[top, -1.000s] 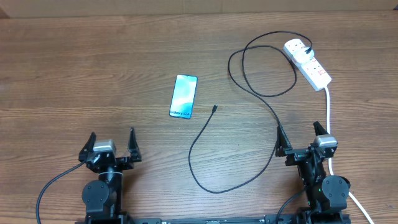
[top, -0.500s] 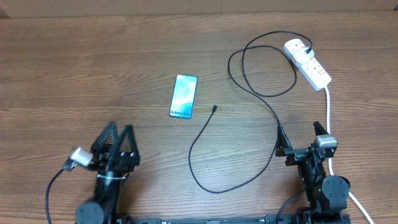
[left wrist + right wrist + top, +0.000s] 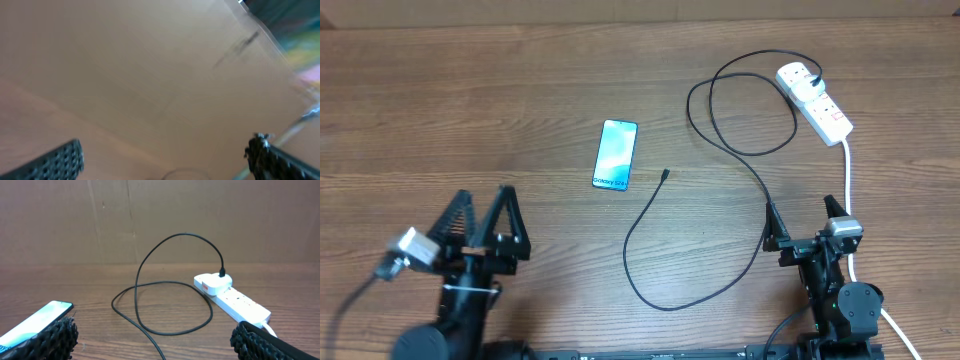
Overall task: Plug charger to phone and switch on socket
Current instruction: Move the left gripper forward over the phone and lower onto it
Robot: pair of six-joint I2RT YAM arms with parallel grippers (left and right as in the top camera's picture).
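Observation:
The phone (image 3: 615, 154) lies face up left of centre on the wooden table, its blue-teal screen lit. The charger (image 3: 670, 308) is a thin black cable. Its connector tip (image 3: 665, 174) rests just right of the phone, apart from it, and its plug (image 3: 817, 80) sits in the white socket (image 3: 817, 102) at the far right. My left gripper (image 3: 483, 205) is open and empty at the near left, angled leftward. My right gripper (image 3: 800, 215) is open and empty at the near right. The right wrist view shows the phone (image 3: 35, 322), the charger's loop (image 3: 185, 234) and the socket (image 3: 232, 297) ahead of my right gripper (image 3: 155, 345).
A thick white cord (image 3: 847, 170) runs from the socket toward me, past the right arm. A brown cardboard wall (image 3: 160, 220) stands behind the table. The left wrist view is blurred, showing only brown surface between its fingers (image 3: 60, 162).
The left arm has swung to the left and tilted, gripper still open. The right arm, phone, charger and socket have not moved.

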